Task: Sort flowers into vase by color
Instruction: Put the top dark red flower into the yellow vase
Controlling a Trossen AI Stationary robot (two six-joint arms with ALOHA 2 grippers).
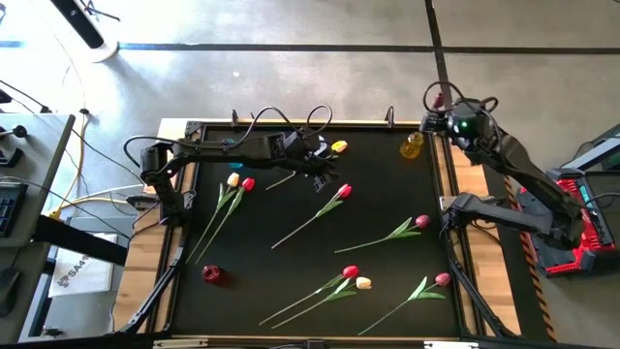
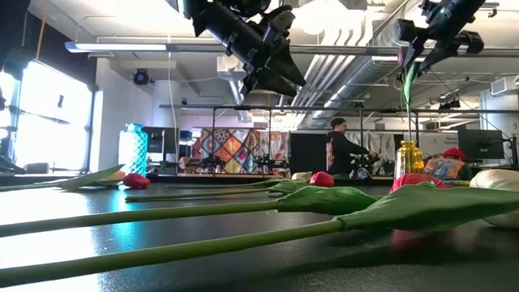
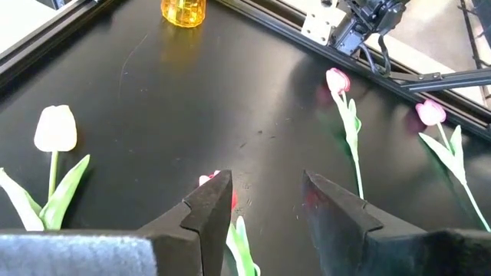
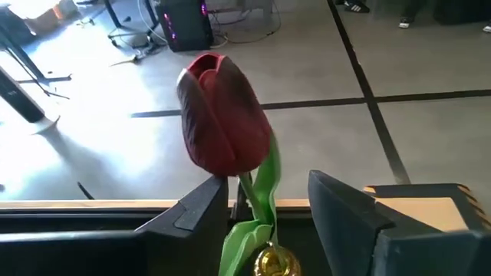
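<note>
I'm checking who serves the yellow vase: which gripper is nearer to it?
Right. The right gripper hovers just beside the yellow vase with a red tulip; the left gripper is farther off, mid-table.

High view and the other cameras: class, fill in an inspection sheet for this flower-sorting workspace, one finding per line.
Surface: black mat with wooden edges.
Job's things: several tulips lying on the mat; one red tulip upright over the yellow vase.
Clutter: small red object, kind unclear.
End effectors: left end effector open above a lying tulip; right end effector open around the red tulip's stem.
Cables: looped cables on the left arm.
Surroundings: person beyond the table.
</note>
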